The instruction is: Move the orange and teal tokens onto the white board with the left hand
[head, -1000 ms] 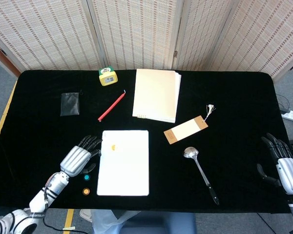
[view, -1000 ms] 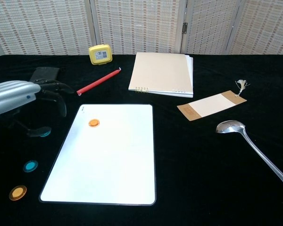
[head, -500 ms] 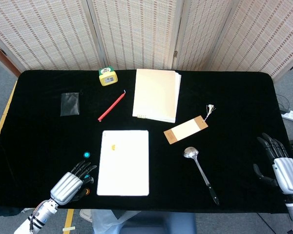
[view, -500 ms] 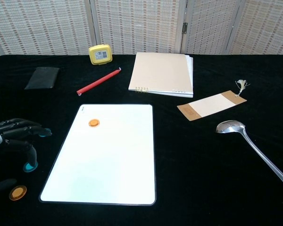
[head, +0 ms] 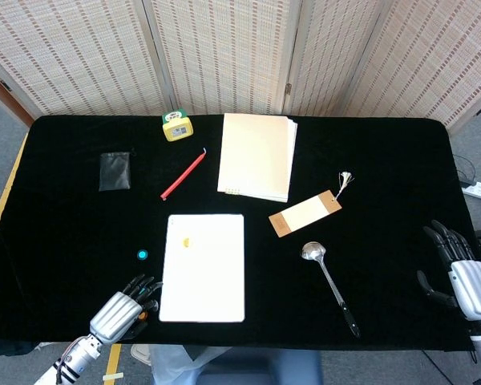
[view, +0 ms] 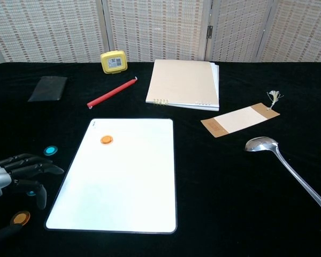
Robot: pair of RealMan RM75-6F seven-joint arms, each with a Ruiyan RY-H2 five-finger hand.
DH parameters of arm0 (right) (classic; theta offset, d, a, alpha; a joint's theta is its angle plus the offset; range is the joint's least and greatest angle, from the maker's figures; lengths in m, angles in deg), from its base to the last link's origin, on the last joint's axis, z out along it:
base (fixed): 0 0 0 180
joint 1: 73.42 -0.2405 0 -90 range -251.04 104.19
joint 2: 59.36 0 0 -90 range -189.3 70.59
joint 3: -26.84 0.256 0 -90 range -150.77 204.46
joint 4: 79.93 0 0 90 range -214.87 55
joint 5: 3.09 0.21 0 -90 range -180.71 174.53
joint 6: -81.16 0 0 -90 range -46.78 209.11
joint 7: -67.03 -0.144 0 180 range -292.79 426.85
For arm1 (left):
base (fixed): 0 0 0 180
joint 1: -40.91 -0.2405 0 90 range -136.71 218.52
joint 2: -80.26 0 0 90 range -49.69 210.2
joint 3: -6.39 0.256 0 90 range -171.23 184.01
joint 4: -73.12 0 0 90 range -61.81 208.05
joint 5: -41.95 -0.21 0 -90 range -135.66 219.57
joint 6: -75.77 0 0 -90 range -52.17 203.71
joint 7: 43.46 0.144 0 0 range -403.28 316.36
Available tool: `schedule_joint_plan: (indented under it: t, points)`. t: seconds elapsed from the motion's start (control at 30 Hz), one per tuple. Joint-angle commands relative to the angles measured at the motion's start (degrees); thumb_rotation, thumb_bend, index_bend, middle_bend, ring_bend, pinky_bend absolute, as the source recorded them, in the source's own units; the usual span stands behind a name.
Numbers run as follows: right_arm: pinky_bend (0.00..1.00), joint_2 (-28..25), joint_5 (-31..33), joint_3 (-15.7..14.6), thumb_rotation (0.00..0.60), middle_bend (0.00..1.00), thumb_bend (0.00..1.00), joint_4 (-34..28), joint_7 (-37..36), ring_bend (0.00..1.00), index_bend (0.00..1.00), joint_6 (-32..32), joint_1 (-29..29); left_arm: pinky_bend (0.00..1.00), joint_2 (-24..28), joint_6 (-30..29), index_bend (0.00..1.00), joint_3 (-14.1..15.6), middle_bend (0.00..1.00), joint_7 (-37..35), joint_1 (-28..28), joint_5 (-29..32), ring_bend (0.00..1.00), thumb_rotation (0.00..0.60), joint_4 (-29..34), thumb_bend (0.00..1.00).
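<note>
The white board lies at the near middle of the black table, with one orange token on its far left part. Left of the board lie a teal token, a second teal token half hidden under my fingers, and an orange token. My left hand hovers over these last two with its fingers spread, holding nothing. In the head view the left hand sits at the table's near edge, beside the board. My right hand hovers open at the far right edge.
A metal spoon and a tan bookmark lie right of the board. Behind it are a cream notebook, a red candle, a yellow box and a black pouch.
My left hand has drawn back from beside the board's far left corner to the near edge, uncovering the farther teal token. No token has moved. The right hand has barely shifted.
</note>
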Motion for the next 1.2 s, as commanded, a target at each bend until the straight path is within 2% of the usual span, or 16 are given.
schedule_joint_plan:
  t: [0.03,0.73,1.2]
  points:
    - [0.0,0.0,0.0,0.0,0.6,0.0,0.48,0.0,0.0,0.01,0.0,0.1,0.0,0.0,-0.1,0.4,0.44,0.0,0.14,-0.5,-0.4,0.6,0.02,0.6,0.1,0.41]
    - [0.0,-0.4,0.0,0.0,0.6,0.0,0.48,-1.1,0.9,0.01,0.0,0.1,-0.2,0.0,-1.3,3.1,0.43,-1.6,0.14,-6.5,-1.9,4.3,0.01,0.6,-0.8,0.41]
    - [0.0,-0.8,0.1,0.1,0.6,0.0,0.48,-2.4,2.1,0.01,0.0,-0.1,-0.4,0.0,-1.3,4.6,0.43,-1.8,0.14,-14.5,-2.1,5.4,0.01,0.6,-2.3,0.41]
